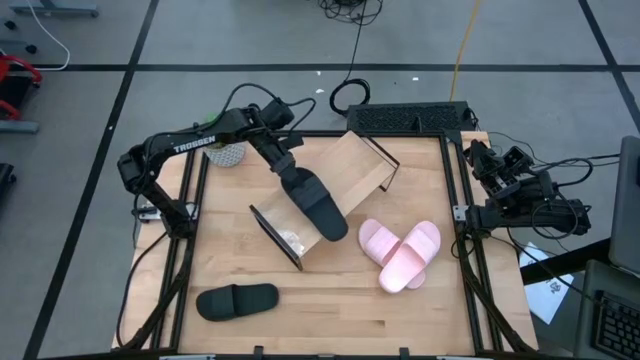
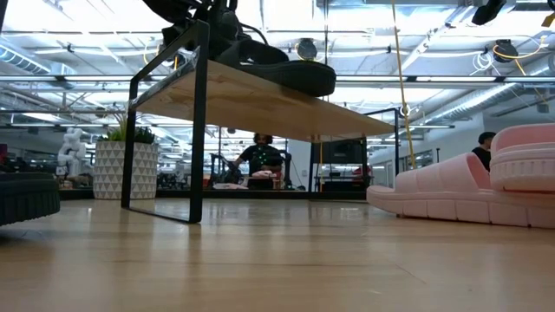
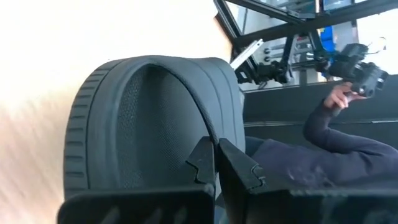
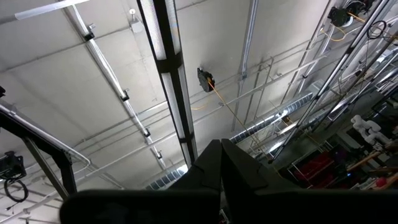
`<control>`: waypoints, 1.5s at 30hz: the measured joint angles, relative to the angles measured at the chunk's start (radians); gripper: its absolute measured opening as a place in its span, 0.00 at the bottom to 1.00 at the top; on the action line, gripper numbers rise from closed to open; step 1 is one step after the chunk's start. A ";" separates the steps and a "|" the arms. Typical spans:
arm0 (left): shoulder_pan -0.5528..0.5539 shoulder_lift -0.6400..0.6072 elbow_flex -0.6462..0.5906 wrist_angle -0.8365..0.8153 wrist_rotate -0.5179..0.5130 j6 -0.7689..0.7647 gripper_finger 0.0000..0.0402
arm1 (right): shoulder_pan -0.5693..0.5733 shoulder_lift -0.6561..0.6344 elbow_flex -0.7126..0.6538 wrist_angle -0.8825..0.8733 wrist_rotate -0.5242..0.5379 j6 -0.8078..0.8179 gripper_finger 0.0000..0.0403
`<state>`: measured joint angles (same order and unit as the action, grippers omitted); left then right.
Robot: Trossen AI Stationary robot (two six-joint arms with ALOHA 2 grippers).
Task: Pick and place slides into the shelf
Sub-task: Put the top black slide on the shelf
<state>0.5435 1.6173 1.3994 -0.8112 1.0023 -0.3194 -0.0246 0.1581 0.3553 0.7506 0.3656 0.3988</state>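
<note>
The shelf [image 1: 345,180], a light wooden rack with dark edges, stands slantwise mid-table. My left gripper [image 1: 297,182] reaches over it from the far left, shut on a black slide [image 1: 320,208]; this slide lies on the shelf's top board [image 2: 260,95]. A second black slide [image 1: 237,300] rests sole-down near the front left. The pink pair [image 1: 402,254] lies overlapped to the right of the shelf. My right arm [image 1: 520,195] is folded at the table's right edge, its gripper [image 4: 221,155] shut and pointing up at the ceiling. My left gripper pinches a thin edge of the black slide [image 3: 211,140] between its two fingers, at the end nearest the arm. The fingers slant down from the table's far left, along the slide. In the low view the slide [image 2: 290,74] lies lengthwise on the shelf's top board.
A white patterned planter [image 1: 228,153] stands at the far left under my left arm. A black device [image 1: 405,118] sits at the table's far edge. People [image 2: 260,156] are in the room beyond, and one holds a black control-arm handle. Bare tabletop [image 1: 330,300] lies at the front.
</note>
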 joint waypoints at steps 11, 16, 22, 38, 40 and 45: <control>0.029 0.000 0.000 -0.071 -0.098 0.080 0.00 | 0.000 0.000 0.000 0.000 0.000 0.000 0.00; 0.030 0.000 0.000 -0.071 -0.121 0.103 0.00 | 0.000 0.000 0.000 0.000 0.000 0.000 0.00; 0.030 0.000 0.000 -0.078 -0.180 0.122 0.00 | 0.000 0.000 0.000 0.000 0.000 0.000 0.00; 0.030 0.000 0.000 -0.084 -0.288 0.142 0.14 | 0.000 0.000 0.000 0.000 0.000 0.001 0.00; 0.030 0.000 0.000 -0.084 -0.289 0.142 0.17 | 0.000 0.000 0.000 0.000 0.000 0.001 0.00; 0.030 0.000 0.000 -0.087 -0.290 0.135 0.24 | 0.000 0.000 0.000 0.000 0.000 0.001 0.00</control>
<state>0.5739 1.6173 1.3994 -0.8981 0.7120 -0.1842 -0.0246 0.1584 0.3553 0.7506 0.3653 0.3996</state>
